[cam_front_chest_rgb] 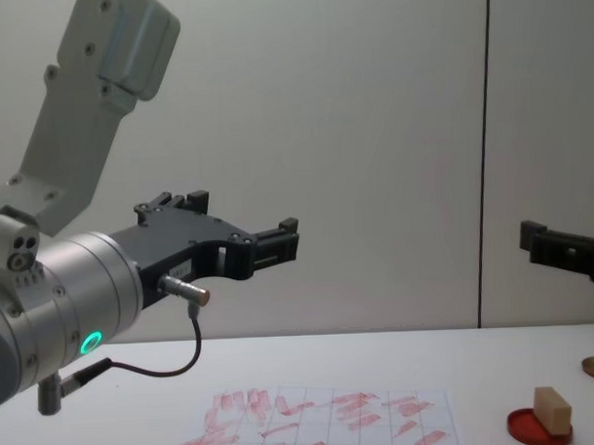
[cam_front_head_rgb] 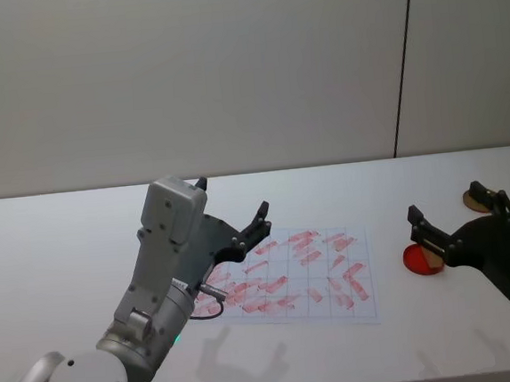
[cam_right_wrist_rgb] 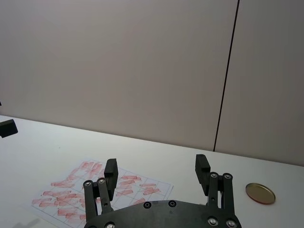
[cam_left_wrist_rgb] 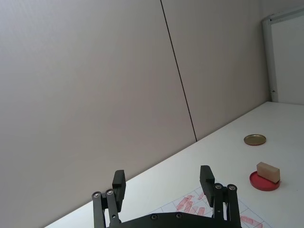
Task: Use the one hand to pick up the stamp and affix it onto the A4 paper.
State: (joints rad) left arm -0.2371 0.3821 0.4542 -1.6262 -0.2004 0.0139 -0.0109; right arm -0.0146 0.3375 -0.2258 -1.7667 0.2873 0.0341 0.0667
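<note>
A: Eyes on the small light tan wooden rectangular stamp [cam_front_chest_rgb: 551, 408]. It sits on top of a flat red round disc [cam_front_chest_rgb: 532, 431], untouched.

B: And that disc lies at three o'clock from the white gridded A4 paper [cam_front_head_rgb: 300, 276], near the sheet's edge but not touching it. Red smeared rectangular marks cover the whole page.

A: Now look above the stamp: the black two-fingered right gripper [cam_front_head_rgb: 445, 203], fingers spread wide, nothing between them! From the head camera, one finger crosses in front of the block.

B: The chest camera settles that, though. The gripper hangs high over the white table [cam_front_head_rgb: 65, 261], well apart from the stamp below it.

A: At one o'clock from the stamp, a small brass-coloured round disc [cam_left_wrist_rgb: 255, 139] lies flat on the tabletop, apart from the red one.

B: Over to the other side. The black two-fingered left gripper [cam_front_head_rgb: 232, 197] is up in the air over the paper's ten o'clock corner, fingers parted and empty as well.

A: A thin black cable [cam_front_chest_rgb: 197, 328] dangles in a loop beneath its silvery-white wrist, and a green light ring [cam_front_chest_rgb: 89, 341] glows there.

B: Both grippers point toward twelve o'clock, at the plain grey wall [cam_front_head_rgb: 226, 68].
</note>
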